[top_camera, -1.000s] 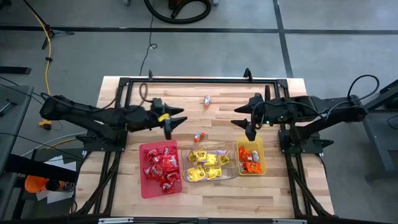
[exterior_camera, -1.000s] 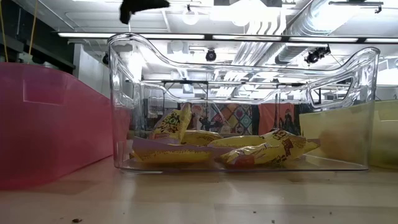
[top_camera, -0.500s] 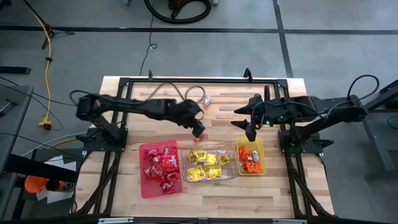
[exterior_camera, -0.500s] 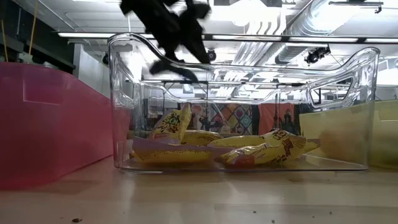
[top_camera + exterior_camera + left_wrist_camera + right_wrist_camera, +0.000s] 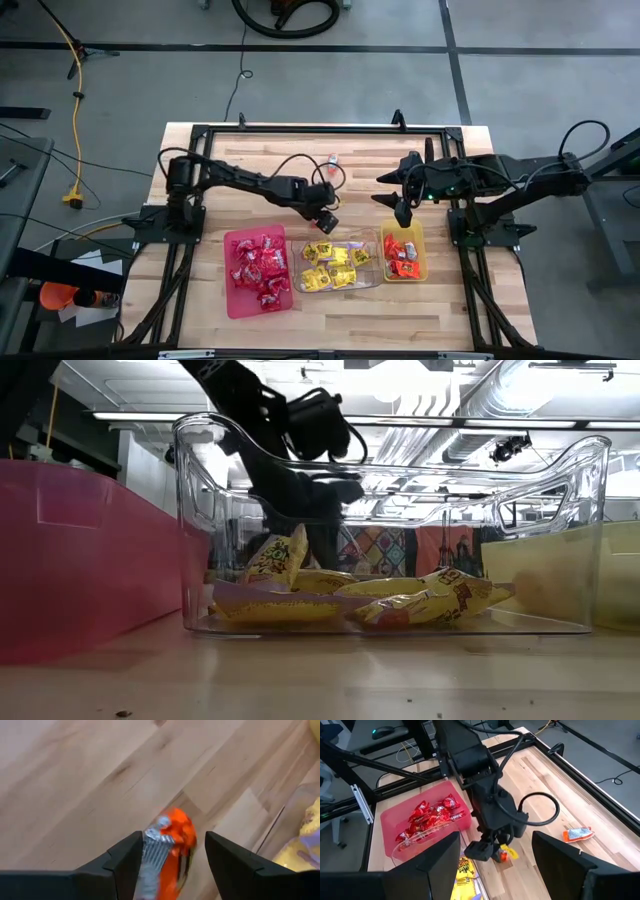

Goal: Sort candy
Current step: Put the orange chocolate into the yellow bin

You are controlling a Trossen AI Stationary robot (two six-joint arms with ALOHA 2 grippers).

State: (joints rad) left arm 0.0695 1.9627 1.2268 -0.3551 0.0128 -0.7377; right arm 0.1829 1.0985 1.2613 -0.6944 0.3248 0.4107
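On the pale wooden worktop [image 5: 200,310], nearest the front edge, a red plastic tray [image 5: 236,296], a clear plastic tray [image 5: 299,246] and a yellow plastic tray [image 5: 417,236] are seen holding red, yellow and orange candy. Just behind the clear tray, the left tool [image 5: 324,218], high above the table a second ago, has been brought down with fingers spread around a small shiny orange-and-silver wrapped candy packet [image 5: 167,850], so a pickup is judged imminent. The right tool [image 5: 402,213] is held open above the yellow tray, and another orange packet [image 5: 577,834] lies farther back.

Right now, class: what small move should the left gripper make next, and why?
Probably close. The left gripper is open with its fingers either side of the orange candy lying on the table, beside the clear tray; the candy is not yet gripped.
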